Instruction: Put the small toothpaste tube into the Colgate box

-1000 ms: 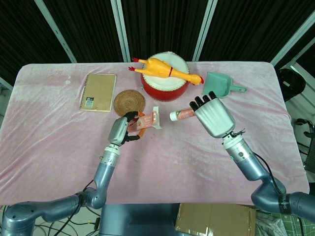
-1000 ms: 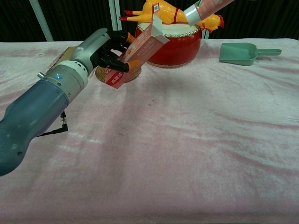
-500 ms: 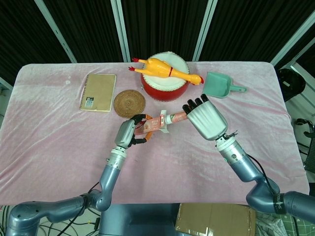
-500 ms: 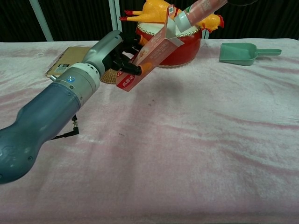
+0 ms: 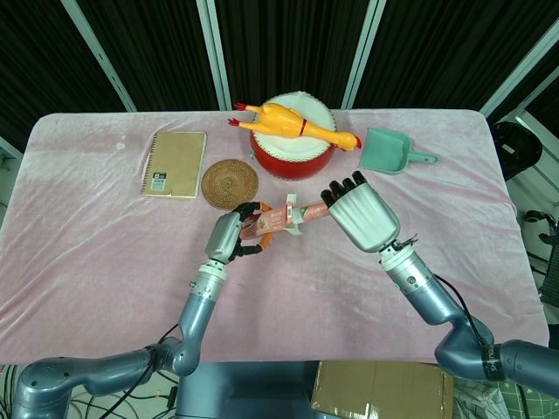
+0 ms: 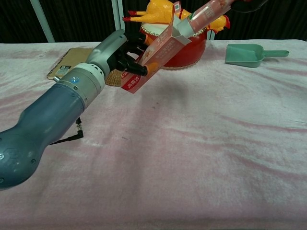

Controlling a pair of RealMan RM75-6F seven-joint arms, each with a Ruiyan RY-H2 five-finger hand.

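My left hand [image 5: 229, 236] [image 6: 109, 51] grips the red and orange Colgate box [image 5: 271, 222] [image 6: 152, 58] above the table, its open flapped end tilted up toward the right. My right hand [image 5: 360, 210] holds the small pink toothpaste tube [image 5: 313, 209] [image 6: 210, 10], and the tube's cap end sits at the box's open mouth. In the chest view the right hand itself is cut off by the top edge; only the tube and a dark bit of the hand show.
Behind the hands stand a red drum [image 5: 292, 151] with a yellow rubber chicken [image 5: 290, 121] on top, a woven coaster [image 5: 230, 183], a brown notebook [image 5: 175, 163] and a green scoop [image 5: 389, 150]. The pink cloth-covered table [image 5: 105, 253] stretches to both sides.
The right hand brought the tube leftward to the box's open end, while the left hand moved the box a little toward it. The tube's cap now meets the box mouth.
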